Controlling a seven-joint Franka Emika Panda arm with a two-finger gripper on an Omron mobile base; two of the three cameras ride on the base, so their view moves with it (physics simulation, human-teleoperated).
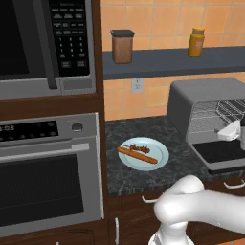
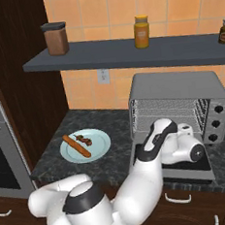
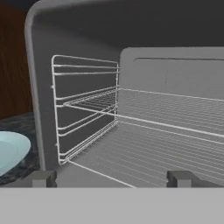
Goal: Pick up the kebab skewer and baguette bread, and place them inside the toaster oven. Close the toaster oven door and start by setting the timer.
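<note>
The toaster oven (image 2: 181, 95), a grey metal box with rounded top corners, is sitting on the speckled dark stone counter (image 2: 55, 159) with its cavity exposed; thin wire racks (image 3: 144, 127) are running across the smooth grey interior. The toaster oven door (image 1: 225, 152), dark glass in a grey frame, is lying folded down flat in front of the opening.

The gripper (image 3: 111, 178) is hovering just over the lowered door, facing into the cavity. Its two dark, blocky fingertips (image 3: 43, 178) are standing well apart with nothing between them, so the jaws are spread and holding nothing.

A round, pale blue, glossy plate (image 2: 100, 146) is resting on the counter at roughly 9 o'clock from the oven, apart from it. On it the baguette bread (image 2: 77, 146), a long slim orange-brown stick, is lying diagonally. The kebab skewer (image 2: 84, 139), shorter and threaded with small dark red-brown chunks, is lying just beside it toward 1 o'clock; whether they touch cannot be determined.

On the grey shelf (image 2: 104, 57) above, a brown canister (image 2: 55, 39) with dark lid and an amber jar (image 2: 142, 31) are standing upright.
</note>
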